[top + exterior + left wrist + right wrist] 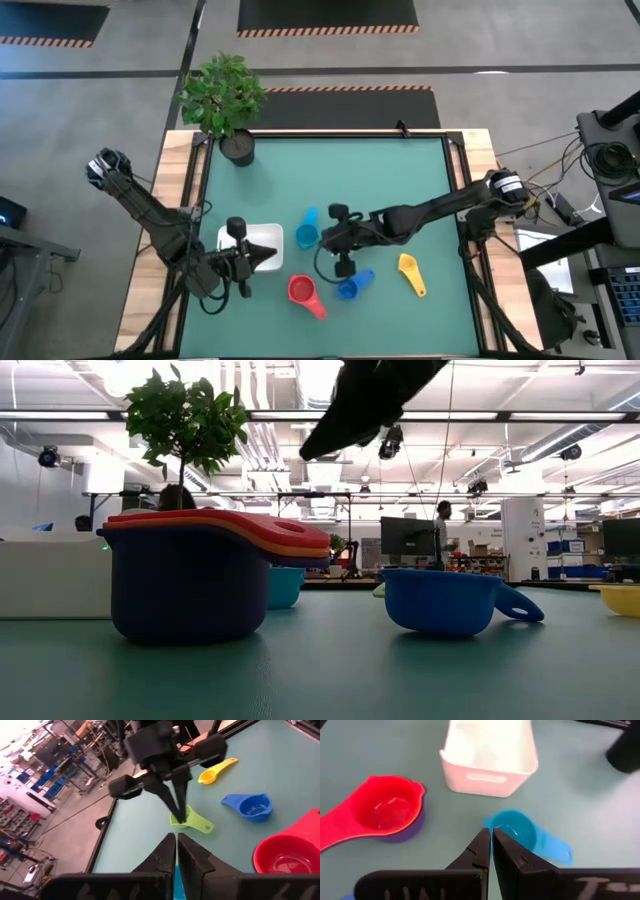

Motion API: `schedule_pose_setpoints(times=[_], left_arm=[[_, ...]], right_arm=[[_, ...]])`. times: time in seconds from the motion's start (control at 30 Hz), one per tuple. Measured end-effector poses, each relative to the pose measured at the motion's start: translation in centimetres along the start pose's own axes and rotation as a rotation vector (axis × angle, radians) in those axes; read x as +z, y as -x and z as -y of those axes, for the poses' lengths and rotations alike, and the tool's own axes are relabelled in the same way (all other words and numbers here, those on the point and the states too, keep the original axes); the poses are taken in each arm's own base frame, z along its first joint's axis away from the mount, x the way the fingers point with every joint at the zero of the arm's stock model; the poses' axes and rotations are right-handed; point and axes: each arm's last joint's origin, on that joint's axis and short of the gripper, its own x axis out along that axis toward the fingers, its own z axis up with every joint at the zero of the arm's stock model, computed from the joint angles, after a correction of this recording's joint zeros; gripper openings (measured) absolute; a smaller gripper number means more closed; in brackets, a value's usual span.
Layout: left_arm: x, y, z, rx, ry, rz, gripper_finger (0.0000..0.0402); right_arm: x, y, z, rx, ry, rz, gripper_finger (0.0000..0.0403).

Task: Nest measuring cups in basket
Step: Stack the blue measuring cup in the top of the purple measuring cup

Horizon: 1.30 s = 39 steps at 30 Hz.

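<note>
Hovering narrow-jawed right end effector between light blue cup and green cup, left end effector pinched over basket.

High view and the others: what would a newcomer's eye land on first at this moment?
The stack of cups, red on orange on purple, looms at the low view's left, close to the camera. In the middle of the table the right hand hangs right above a green cup, while the left hand sits over the white basket.
</note>
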Motion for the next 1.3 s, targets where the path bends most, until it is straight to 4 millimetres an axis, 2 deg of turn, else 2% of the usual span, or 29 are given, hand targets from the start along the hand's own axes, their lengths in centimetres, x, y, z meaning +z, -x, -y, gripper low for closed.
schedule_pose_setpoints(times=[0.17,0.33,0.5,0.73,0.87,1.13,1.3], left_arm=[[0.1,0.0,0.0,0.001,0.007,0.005,0.0],[0.1,0.0,0.0,0.001,0.016,0.008,0.0],[0.1,0.0,0.0,0.001,0.019,0.01,0.0],[0.2,0.0,0.0,0.001,0.023,0.012,0.0],[0.2,0.0,0.0,0.001,0.026,0.014,0.0],[0.2,0.0,0.0,0.001,0.029,0.017,0.0],[0.3,0.0,0.0,0.001,0.031,0.017,0.0]], right_arm=[[0.6,-1.7,-0.3,0.013,0.071,-0.04,0.0009],[0.9,-2.6,0.4,0.012,0.121,-0.059,0.0009],[0.1,-3.0,1.6,0.058,0.109,-0.118,0.0009],[-1.0,-4.9,2.3,0.096,0.126,-0.158,0.0018],[-1.5,-5.5,2.5,0.094,0.121,-0.173,0.0054],[-2.1,-7.1,2.3,0.094,0.186,-0.166,0.0157],[-2.6,-8.0,2.8,0.087,0.193,-0.172,0.0184]])
